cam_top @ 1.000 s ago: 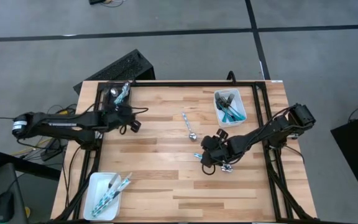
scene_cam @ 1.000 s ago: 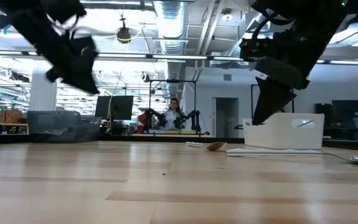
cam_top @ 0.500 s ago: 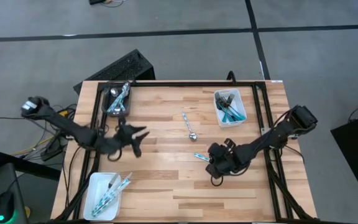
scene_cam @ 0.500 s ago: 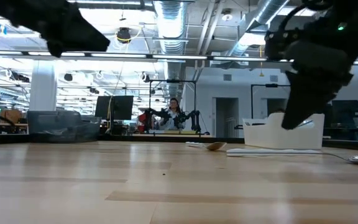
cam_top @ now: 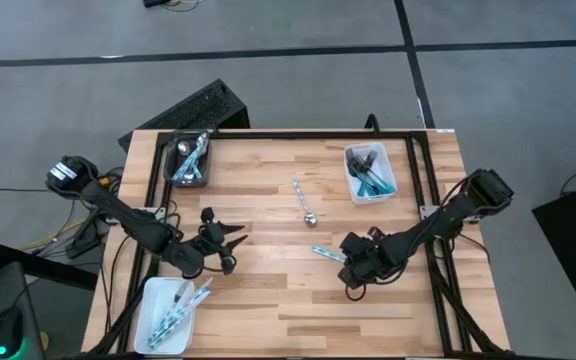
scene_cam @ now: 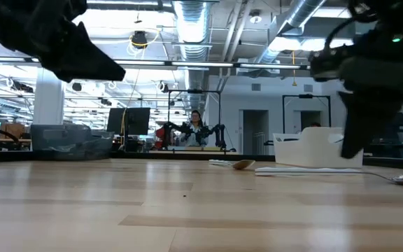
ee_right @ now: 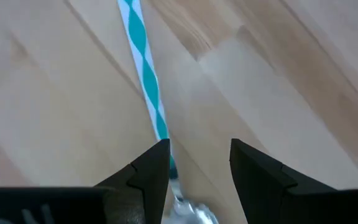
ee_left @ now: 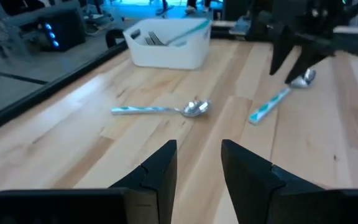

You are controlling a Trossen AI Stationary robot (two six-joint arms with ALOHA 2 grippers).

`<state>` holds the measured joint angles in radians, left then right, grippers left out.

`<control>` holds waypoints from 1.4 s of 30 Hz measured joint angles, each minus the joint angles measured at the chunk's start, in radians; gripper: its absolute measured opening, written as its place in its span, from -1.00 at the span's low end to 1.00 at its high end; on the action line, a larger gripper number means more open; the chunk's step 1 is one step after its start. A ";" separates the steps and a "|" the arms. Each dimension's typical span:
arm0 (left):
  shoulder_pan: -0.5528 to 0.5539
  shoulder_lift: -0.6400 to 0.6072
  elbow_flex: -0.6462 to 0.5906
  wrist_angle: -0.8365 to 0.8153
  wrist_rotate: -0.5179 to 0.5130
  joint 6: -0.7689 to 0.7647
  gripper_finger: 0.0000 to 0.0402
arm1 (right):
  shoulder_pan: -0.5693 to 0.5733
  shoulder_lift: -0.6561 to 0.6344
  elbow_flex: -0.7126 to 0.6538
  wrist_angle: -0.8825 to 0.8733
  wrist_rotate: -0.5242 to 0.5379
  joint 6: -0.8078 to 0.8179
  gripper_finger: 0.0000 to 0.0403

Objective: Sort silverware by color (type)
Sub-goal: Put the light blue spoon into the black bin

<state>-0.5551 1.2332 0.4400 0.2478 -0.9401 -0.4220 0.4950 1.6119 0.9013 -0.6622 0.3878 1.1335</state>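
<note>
Two teal-handled spoons lie flat on the wood table. One spoon (cam_top: 304, 201) (ee_left: 160, 110) is mid-table. The other spoon (cam_top: 328, 253) (ee_right: 145, 81) has a striped handle and lies under my right gripper (cam_top: 351, 268) (ee_right: 197, 168). That gripper is open, a finger on either side of the spoon's neck near the silver head (ee_right: 194, 214). My left gripper (cam_top: 234, 246) (ee_left: 197, 168) is open and holds nothing. It hovers over bare wood near the near-left white tray (cam_top: 158, 320), pointing toward the spoons. My right gripper comes down from above with its open fingers (ee_right: 148, 171) astride the striped spoon's neck (ee_right: 163, 134), next to the head. The spoon lies flat on the table. Whether a finger touches it I cannot tell.
A far-right white tray (cam_top: 385, 186) holds forks. The near-left white tray holds several pieces. A dark bin (cam_top: 177, 150) at the far-left corner holds more silverware. A black frame rims the table. Bare wood lies between the two grippers.
My left gripper has swung away from the dark bin toward the near edge and a little right, ending beside the near-left tray. My right gripper has shifted slightly toward the near-right and sunk lower over the striped spoon. Both spoons have stayed put.
</note>
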 joint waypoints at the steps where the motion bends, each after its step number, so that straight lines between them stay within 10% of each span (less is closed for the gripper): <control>1: 0.001 0.013 0.000 0.009 0.008 0.002 -0.43 | -0.001 0.002 -0.001 0.016 0.000 0.000 -0.06; 29: 0.015 0.063 0.001 0.013 0.028 0.064 -0.43 | -0.018 0.037 -0.001 0.105 0.015 -0.133 -0.16; 42: 0.052 0.063 0.001 0.013 0.071 0.062 -0.43 | 0.058 0.097 0.000 0.164 -0.006 -0.177 0.12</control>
<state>-0.5030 1.2961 0.4412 0.2607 -0.8686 -0.3599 0.5528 1.7092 0.9016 -0.4983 0.3817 0.9565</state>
